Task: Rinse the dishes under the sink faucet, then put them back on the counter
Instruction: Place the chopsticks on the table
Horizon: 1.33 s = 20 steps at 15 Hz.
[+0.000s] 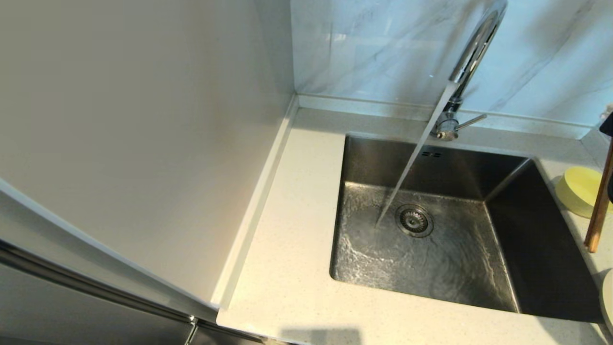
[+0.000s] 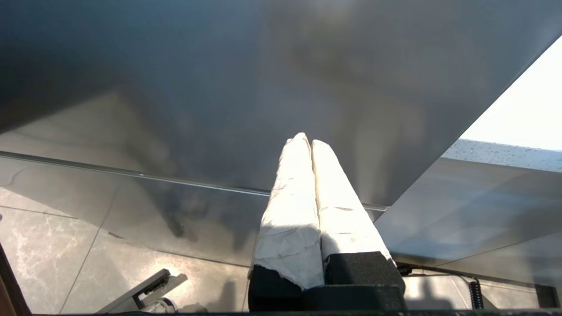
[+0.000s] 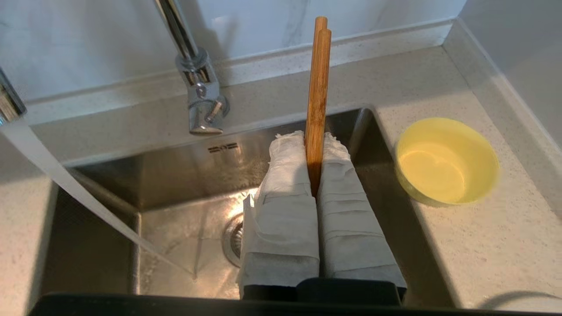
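Right gripper: the right gripper hangs over the right part of the sink, its wrapped fingers pinching the chopsticks between them.
Chopsticks: held side by side, sticking out past the fingertips; in the head view they show as a brown stick at the right edge, in front of the bowl.
Bowl: the pale yellow bowl sits upright on the counter, just right of the sink's rim.
White dish: only a sliver shows at the right edge of the head view, on the counter near the sink's front corner.
Faucet: the chrome faucet is running; its stream lands just beside the drain strainer, and water ripples over the basin floor.
Left gripper: the left gripper is off to the side, before a grey panel above a tiled floor, fingers pressed together on nothing.
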Available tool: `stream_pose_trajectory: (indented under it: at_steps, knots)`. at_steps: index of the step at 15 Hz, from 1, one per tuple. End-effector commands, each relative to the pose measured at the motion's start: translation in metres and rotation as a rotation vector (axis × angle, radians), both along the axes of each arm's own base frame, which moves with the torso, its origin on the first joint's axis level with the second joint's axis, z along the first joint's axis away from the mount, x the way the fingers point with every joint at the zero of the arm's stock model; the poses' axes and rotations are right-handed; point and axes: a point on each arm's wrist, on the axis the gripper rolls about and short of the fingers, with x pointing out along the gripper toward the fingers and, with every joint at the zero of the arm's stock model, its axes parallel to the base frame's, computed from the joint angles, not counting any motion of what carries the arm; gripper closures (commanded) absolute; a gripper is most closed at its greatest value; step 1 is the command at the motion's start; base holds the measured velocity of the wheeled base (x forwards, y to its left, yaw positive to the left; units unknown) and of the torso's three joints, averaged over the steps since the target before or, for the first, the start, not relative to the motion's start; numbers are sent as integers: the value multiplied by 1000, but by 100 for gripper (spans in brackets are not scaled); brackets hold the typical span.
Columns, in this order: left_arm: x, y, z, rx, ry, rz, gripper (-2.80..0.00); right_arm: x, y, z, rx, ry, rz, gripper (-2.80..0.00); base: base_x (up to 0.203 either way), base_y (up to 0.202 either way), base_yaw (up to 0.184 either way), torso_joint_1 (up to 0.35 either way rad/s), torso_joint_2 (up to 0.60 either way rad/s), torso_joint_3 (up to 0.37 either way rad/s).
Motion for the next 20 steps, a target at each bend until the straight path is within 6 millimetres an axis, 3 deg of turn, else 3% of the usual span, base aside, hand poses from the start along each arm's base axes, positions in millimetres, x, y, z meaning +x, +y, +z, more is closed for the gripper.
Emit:
stream_pose_trajectory:
  at_steps: [1, 5, 9, 11, 15, 20]
  knots:
    - [0, 0, 0, 0, 0, 0, 0, -15, -1, 1, -16, -3, 1, 0, 0, 0, 0, 0, 0, 0]
    - [0, 0, 0, 0, 0, 0, 0, -36, -4, -14, -99, 217, 72, 0, 0, 0, 0, 0, 0, 0]
    - [0, 0, 0, 0, 0, 0, 0, -45, -39, -29, -308, 518, -86, 0, 0, 0, 0, 0, 0, 0]
    - [0, 0, 0, 0, 0, 0, 0, -47, -48, -39, -323, 594, -125, 0, 0, 0, 0, 0, 0, 0]
    - [0, 0, 0, 0, 0, 0, 0, -44, -74, -80, -254, 759, -236, 0, 0, 0, 0, 0, 0, 0]
    - [0, 0, 0, 0, 0, 0, 0, -47, -105, -125, -206, 773, -381, 0, 0, 0, 0, 0, 0, 0]
